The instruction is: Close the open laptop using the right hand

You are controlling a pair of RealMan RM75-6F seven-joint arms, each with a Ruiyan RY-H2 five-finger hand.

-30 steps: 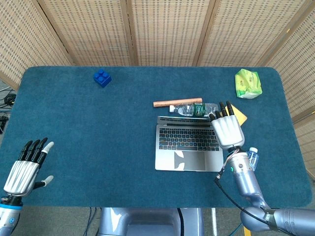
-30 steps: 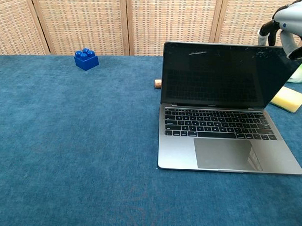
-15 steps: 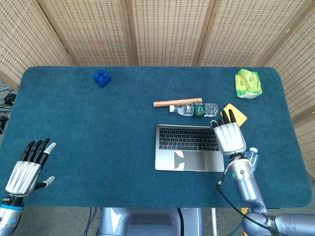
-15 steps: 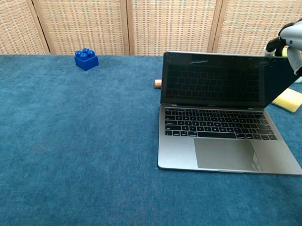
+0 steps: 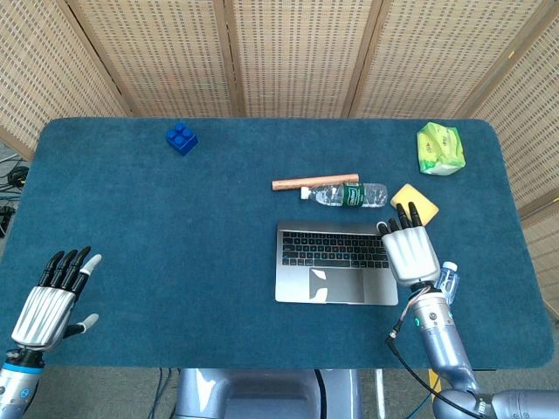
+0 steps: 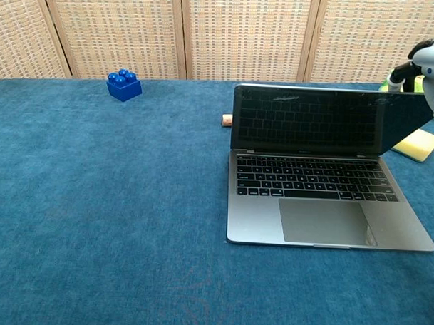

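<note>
Laptop sits toward the right half of the blue table, lid partly tipped forward over the keyboard, the screen leaning toward the near edge. The right hand lies flat with fingers extended over the lid's upper right corner; from the chest view its fingers, thumb and part of its back show at that corner, so it presses rather than grips, holding nothing. The closing step looks to be under way, with the lid perhaps a third of the way down. The next move likely calls for a steady push forward and down along the lid's arc until it meets the base, keeping the palm on the back of the screen so it does not slip off the corner.

The left hand hovers near the table's left front edge, fingers apart and holding nothing.

As for containers, there are 2 bottles: one beside the right wrist, and one that lies on its side just behind the laptop, beside a wooden stick; whether it holds any water I cannot tell. A green packet sits at the far right corner.
</note>
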